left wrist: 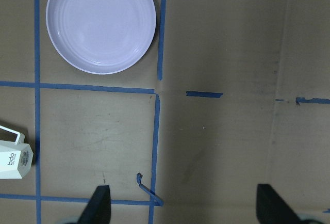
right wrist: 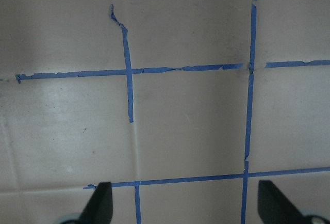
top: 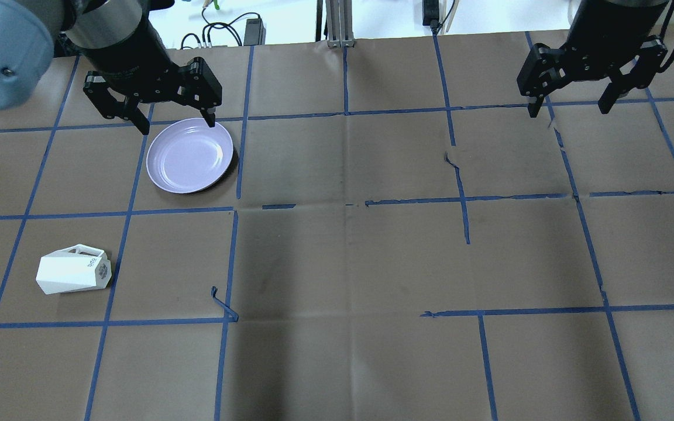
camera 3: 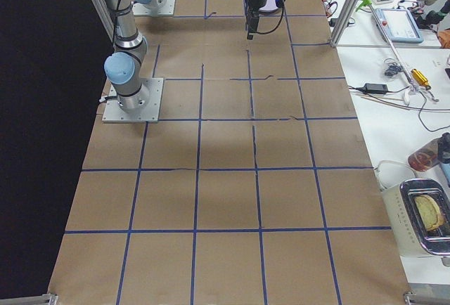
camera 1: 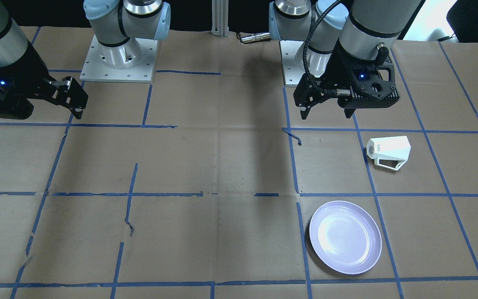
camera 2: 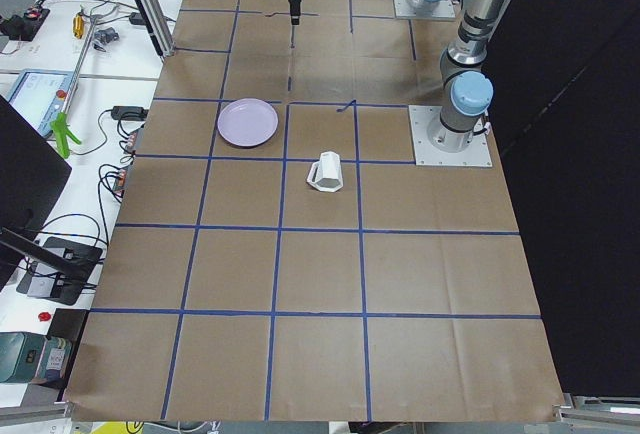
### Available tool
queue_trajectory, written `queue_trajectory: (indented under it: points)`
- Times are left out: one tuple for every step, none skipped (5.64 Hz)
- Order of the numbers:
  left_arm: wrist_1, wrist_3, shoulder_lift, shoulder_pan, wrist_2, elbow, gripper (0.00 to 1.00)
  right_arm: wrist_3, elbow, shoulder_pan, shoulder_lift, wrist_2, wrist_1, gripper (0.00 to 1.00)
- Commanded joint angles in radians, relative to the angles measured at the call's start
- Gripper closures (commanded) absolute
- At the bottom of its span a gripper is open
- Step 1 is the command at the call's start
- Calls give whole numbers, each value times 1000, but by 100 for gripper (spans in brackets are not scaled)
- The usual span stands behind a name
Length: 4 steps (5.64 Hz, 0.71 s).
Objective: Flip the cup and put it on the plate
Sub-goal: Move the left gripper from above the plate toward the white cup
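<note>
The white faceted cup lies on its side on the brown paper, its logo base turned toward the table's middle and its handle toward the operators' side. It also shows in the overhead view and at the left wrist view's left edge. The empty lavender plate sits about one grid square away from it. My left gripper is open and empty, raised high above the table, touching neither. My right gripper is open and empty, raised over the other half.
Blue tape lines grid the paper. A loose tape curl sticks up near the cup's square. The two arm base plates stand at the robot's edge. Benches with cables and tools run along the operators' side.
</note>
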Motion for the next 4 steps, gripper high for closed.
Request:
queue_trajectory:
  points:
    - [0,0,2,0,0,0,1,0,0,0,0,0,1,0]
    - [0,9,6,0,-1,-3,1,0,0,0,0,0,1,0]
    - [0,49,22,14,-6,-18,1,0,0,0,0,0,1,0]
    - [-1,140,37,27,6,-32,1,0,0,0,0,0,1,0]
